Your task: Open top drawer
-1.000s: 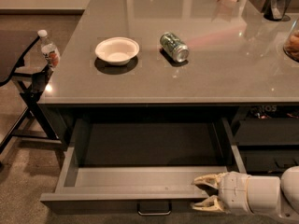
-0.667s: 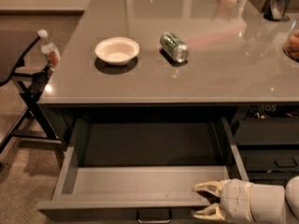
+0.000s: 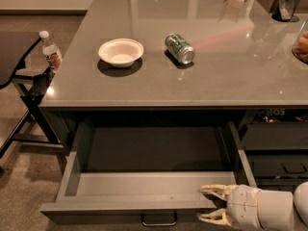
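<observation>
Grey counter (image 3: pixel 192 81) over pulled-out top drawer (image 3: pixel 134 186), gripper (image 3: pixel 200 203) astride its front-right rim.

A white paper bowl (image 3: pixel 121 52) and a green drinks can (image 3: pixel 179 48) lying on its side sit near each other on the glossy grey countertop (image 3: pixel 221 81), the can to the bowl's right. At the far right edge stand a dark container (image 3: pixel 287 6) and a jar of orange contents (image 3: pixel 301 42). Off the left end, a white-capped water bottle (image 3: pixel 50 53) stands upright beside a dark chair (image 3: pixel 17 64).
</observation>
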Available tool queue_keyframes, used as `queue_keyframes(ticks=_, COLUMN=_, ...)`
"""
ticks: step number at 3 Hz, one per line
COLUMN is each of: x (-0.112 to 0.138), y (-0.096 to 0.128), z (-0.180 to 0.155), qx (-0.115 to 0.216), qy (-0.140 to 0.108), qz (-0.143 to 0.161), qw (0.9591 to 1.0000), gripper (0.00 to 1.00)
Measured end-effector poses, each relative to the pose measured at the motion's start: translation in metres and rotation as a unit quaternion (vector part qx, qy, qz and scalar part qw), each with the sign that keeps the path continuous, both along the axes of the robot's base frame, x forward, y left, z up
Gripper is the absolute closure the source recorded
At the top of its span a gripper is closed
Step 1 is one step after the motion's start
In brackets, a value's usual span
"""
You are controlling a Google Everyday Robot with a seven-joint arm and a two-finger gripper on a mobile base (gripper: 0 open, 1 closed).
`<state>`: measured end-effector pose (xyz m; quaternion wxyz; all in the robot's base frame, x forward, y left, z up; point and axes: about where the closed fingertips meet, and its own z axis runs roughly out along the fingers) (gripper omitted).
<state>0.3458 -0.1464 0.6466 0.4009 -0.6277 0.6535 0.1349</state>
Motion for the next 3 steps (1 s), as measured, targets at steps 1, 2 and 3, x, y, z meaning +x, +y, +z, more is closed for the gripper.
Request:
queue_keyframes(ticks=1, x=0.0, y=0.0, z=0.0, qx=0.0, qy=0.0, qz=0.0, qw=1.0, gripper=0.13)
queue_keyframes(ticks=2, x=0.0, y=0.0, z=0.0, qx=0.0, qy=0.0, qz=0.0, qw=1.0, gripper=0.0)
queue_keyframes(ticks=3, x=0.0, y=0.0, z=0.0, qx=0.0, qy=0.0, qz=0.0, qw=1.0, gripper=0.0)
